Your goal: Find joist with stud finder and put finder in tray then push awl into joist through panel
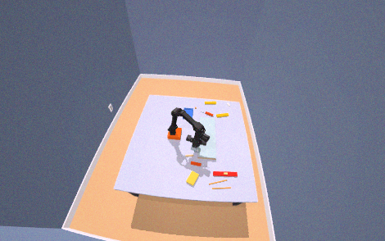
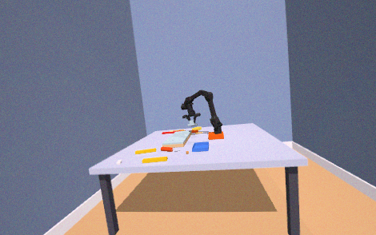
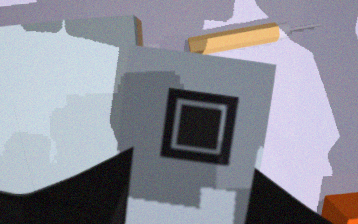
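My gripper [image 1: 197, 146] [image 2: 192, 117] [image 3: 188, 160] is shut on the stud finder, a grey block [image 1: 196, 150] [image 2: 192, 122] [image 3: 252, 100] with a dark square on its face. It is held raised, near the left side of the panel's near end in the top view. The pale floor panel [image 1: 209, 128] [image 2: 176, 141] [image 3: 60, 62] lies flat; the stud finder hides part of its edge in the wrist view. The awl [image 1: 188, 156] [image 3: 235, 39], with a tan-orange handle and thin metal shaft, lies on the table beside the panel. The blue tray [image 1: 188, 111] [image 2: 201, 147] stands near the panel's other end.
A red-handled tool [image 1: 209, 114] [image 2: 166, 149] and yellow bars [image 1: 222, 115] [image 2: 155, 160] lie beyond the panel in the top view. A red piece [image 1: 196, 163], a yellow block [image 1: 192, 178], a red level [image 1: 224, 174] and thin sticks [image 1: 221, 188] lie at the near side.
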Robot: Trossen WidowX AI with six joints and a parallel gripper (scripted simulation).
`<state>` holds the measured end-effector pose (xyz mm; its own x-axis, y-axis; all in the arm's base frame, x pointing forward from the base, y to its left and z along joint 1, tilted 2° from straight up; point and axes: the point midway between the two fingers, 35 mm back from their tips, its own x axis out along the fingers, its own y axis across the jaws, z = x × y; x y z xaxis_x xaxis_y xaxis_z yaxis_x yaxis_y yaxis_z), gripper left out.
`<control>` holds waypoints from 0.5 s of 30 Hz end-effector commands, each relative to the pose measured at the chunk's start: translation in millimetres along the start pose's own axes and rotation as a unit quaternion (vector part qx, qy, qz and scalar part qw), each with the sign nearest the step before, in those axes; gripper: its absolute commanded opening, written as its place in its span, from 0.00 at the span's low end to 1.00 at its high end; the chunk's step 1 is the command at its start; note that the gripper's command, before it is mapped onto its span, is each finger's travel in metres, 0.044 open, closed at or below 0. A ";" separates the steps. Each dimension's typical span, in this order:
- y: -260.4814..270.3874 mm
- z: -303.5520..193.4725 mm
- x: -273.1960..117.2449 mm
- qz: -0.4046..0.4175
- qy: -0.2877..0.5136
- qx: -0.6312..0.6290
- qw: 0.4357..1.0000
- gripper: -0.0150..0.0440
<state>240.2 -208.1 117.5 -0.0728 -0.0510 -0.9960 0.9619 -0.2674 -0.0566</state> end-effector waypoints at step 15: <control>44.4 1.5 -9.5 0.071 0.000 -0.313 0.947 0.25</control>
<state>273.9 -218.3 120.4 0.0333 -0.0416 -0.9986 0.9659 0.2580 0.0214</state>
